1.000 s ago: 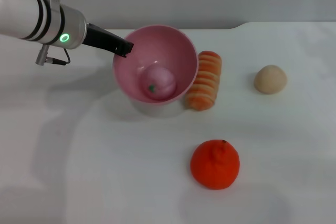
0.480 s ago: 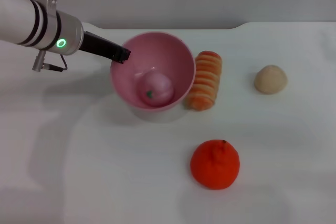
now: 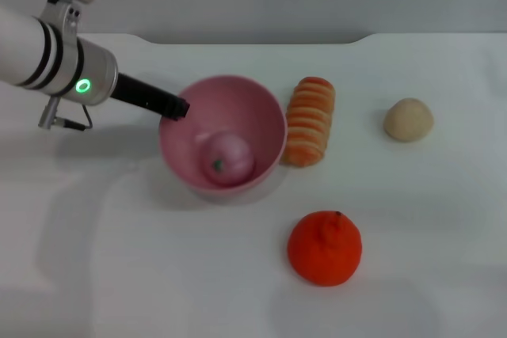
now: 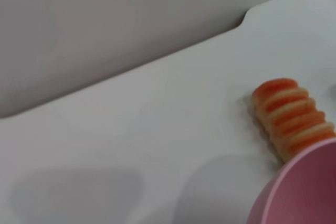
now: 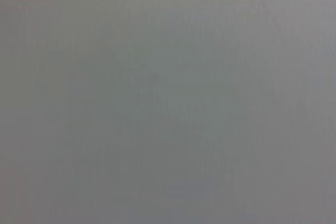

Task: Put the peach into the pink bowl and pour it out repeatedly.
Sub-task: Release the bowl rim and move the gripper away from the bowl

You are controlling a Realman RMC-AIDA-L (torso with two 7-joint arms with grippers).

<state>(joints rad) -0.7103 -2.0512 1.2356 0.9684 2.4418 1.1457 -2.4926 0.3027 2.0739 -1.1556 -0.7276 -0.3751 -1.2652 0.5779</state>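
1. Where the left gripper [image 3: 176, 108] meets the pink bowl [image 3: 269, 128] rim at 10 o'clock, its fingers pinch that rim.
2. Peach [image 3: 226, 157]: inside bowl, partly hidden.
3. Right gripper: unseen.

Small round soft toy peach [image 3: 226, 157] inside smooth plastic bowl [image 3: 261, 108]. Ridged bread-like roll [image 3: 310, 119] just right of bowl. Round ball [image 3: 408, 119] farther right, well apart. Bumpy round fruit [image 3: 324, 247] nearer, in front of roll. All but bowl and peach on flat table [image 3: 158, 275].

The pink bowl [image 4: 299, 187] is cut off at the left wrist view's corner, hiding the striped roll's [image 4: 291, 116] near end.
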